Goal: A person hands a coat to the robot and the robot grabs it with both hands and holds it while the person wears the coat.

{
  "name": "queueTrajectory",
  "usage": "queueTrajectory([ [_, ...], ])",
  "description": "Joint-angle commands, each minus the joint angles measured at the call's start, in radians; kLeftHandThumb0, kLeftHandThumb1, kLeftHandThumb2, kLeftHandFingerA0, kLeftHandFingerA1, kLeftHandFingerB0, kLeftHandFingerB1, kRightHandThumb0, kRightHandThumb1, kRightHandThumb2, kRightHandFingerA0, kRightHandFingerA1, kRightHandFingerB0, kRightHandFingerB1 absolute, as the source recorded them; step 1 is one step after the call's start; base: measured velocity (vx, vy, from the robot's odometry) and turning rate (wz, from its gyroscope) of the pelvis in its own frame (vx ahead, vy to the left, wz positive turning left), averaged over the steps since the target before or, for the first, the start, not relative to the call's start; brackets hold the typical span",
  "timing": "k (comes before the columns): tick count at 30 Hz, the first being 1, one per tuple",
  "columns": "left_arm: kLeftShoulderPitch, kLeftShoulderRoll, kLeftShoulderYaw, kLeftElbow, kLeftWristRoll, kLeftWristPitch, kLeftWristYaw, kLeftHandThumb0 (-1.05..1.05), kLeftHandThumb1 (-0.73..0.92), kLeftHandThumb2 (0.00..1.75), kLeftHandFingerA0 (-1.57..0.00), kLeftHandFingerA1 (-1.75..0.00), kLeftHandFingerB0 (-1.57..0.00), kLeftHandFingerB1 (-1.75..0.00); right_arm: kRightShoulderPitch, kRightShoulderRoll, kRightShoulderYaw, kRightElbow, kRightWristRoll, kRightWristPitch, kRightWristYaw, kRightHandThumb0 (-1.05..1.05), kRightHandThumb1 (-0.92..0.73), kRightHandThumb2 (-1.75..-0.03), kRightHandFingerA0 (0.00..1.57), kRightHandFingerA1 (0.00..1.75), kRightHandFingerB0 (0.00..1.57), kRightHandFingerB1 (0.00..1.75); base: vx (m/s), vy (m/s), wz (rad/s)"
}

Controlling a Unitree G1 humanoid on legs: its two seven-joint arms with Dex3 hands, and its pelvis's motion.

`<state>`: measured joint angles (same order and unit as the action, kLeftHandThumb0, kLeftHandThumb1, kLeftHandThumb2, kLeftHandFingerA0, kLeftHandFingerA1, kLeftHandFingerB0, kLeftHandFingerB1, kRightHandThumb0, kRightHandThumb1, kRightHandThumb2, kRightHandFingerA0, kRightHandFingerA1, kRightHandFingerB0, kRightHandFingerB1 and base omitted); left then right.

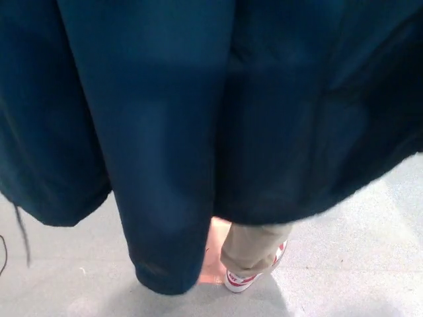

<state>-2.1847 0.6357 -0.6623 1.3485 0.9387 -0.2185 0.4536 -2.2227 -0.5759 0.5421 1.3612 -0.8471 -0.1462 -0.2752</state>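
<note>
A grey floor (370, 264) bears an orange mat (213, 254); a thin black cord (23, 238) hangs at left.

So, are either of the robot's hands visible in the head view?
No, the dark blue coat fills the view; only a person's trouser leg and shoe show.
</note>
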Motion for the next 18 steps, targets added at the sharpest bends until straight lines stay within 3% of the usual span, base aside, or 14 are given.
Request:
queueTrajectory([
  [1, 0.002, 0.038, 0.008, 0.009, 0.009, 0.061, -0.011, -0.37, 0.77, 0.68, -0.84, -1.66, -0.77, -1.23, -0.004, -0.031, 0.005, 0.001, -0.017, 0.055, -0.022, -0.42, -0.82, -0.64, 0.88, 1.75, 0.6, 1.63, 0.0, 0.0, 0.0],
  [2, 0.002, 0.041, 0.013, 0.009, 0.004, 0.054, -0.01, -0.36, 0.77, 0.67, -0.85, -1.67, -0.78, -1.23, -0.003, -0.031, 0.001, 0.001, -0.013, 0.052, -0.023, -0.41, -0.81, -0.64, 0.87, 1.75, 0.6, 1.61, 0.0, 0.0, 0.0],
  [3, 0.003, 0.042, 0.016, 0.009, 0.002, 0.049, -0.01, -0.37, 0.79, 0.67, -0.84, -1.7, -0.73, -1.37, -0.003, -0.032, -0.004, 0.0, -0.008, 0.047, -0.021, -0.4, -0.81, -0.64, 0.87, 1.75, 0.61, 1.61, 0.0, 0.0, 0.0],
  [9, 0.004, 0.047, 0.017, 0.007, 0.006, 0.035, -0.005, -0.39, 0.79, 0.67, -0.85, -1.72, -0.72, -1.38, -0.003, -0.035, -0.009, -0.001, -0.01, 0.046, -0.019, -0.4, -0.8, -0.64, 0.89, 1.75, 0.62, 1.6, 0.0, 0.0, 0.0],
  [13, 0.009, 0.045, 0.021, 0.007, 0.002, 0.04, -0.009, -0.39, 0.83, 0.64, -0.81, -1.75, -0.64, -1.54, 0.002, -0.036, -0.016, -0.002, -0.004, 0.038, -0.016, -0.39, -0.82, -0.64, 0.87, 1.75, 0.58, 1.61, 0.0, 0.0, 0.0],
  [15, 0.011, 0.044, 0.029, 0.006, -0.005, 0.038, -0.006, -0.4, 0.83, 0.65, -0.81, -1.75, -0.63, -1.58, -0.001, -0.034, -0.006, 0.0, -0.016, 0.056, -0.008, -0.41, -0.83, -0.65, 0.88, 1.75, 0.65, 1.58, 0.0, 0.0, 0.0],
  [16, 0.009, 0.043, 0.028, 0.006, -0.003, 0.041, -0.014, -0.4, 0.84, 0.65, -0.82, -1.75, -0.63, -1.59, -0.006, -0.034, -0.004, 0.0, -0.018, 0.06, 0.001, -0.41, -0.79, -0.69, 0.9, 1.74, 0.77, 1.52, 0.0, 0.0, 0.0],
  [18, 0.008, 0.043, 0.02, 0.007, 0.008, 0.046, -0.016, -0.38, 0.85, 0.65, -0.81, -1.75, -0.6, -1.6, -0.008, -0.035, 0.002, 0.0, -0.024, 0.061, -0.004, -0.39, -0.81, -0.69, 0.91, 1.72, 0.77, 1.47, 0.0, 0.0, 0.0],
])
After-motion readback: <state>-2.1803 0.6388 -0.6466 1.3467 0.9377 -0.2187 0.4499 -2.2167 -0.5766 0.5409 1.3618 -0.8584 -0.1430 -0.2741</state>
